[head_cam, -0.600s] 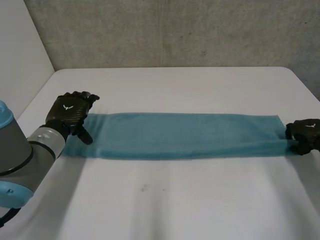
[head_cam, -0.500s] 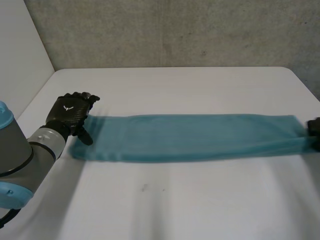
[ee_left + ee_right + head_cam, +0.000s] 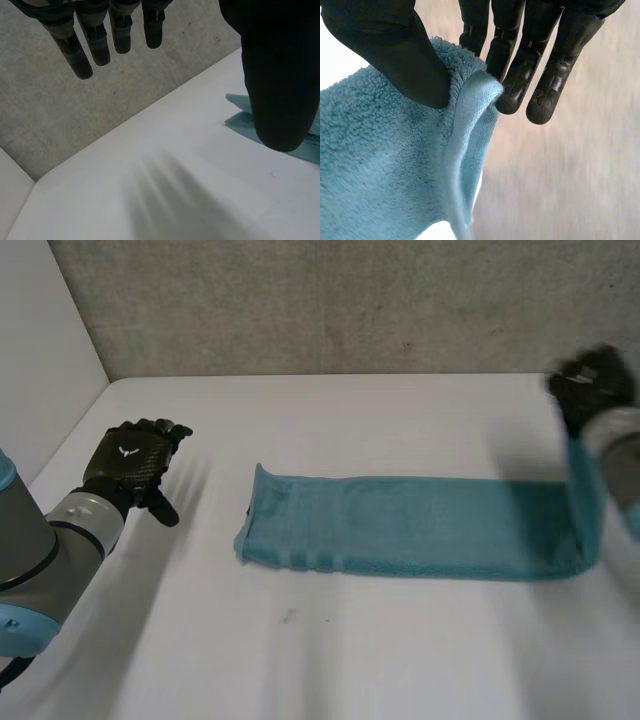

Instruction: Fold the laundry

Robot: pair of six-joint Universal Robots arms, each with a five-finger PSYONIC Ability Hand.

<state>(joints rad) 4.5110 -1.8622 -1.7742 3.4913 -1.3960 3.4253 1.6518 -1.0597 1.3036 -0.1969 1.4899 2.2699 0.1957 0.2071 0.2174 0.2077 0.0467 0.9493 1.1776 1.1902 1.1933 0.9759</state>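
Note:
A long teal towel (image 3: 400,525) lies folded in a strip across the table, its left end (image 3: 262,525) bunched and free. My right hand (image 3: 590,380) is raised above the far right of the table and pinches the towel's right end, which hangs up from the table. In the right wrist view the thumb (image 3: 395,55) presses the towel's edge (image 3: 470,115) against the fingers (image 3: 520,65). My left hand (image 3: 135,462) rests at the left of the table, apart from the towel, fingers (image 3: 100,40) straight and holding nothing. A towel corner (image 3: 240,112) lies beyond its thumb.
The white table (image 3: 350,640) meets a grey wall (image 3: 350,300) at the back and a white panel (image 3: 40,340) at the left. My left arm (image 3: 40,550) lies over the table's front left corner.
My right hand has lifted the towel's right end up and back. The whole towel slid right, away from my left hand, which let go and stayed in place.

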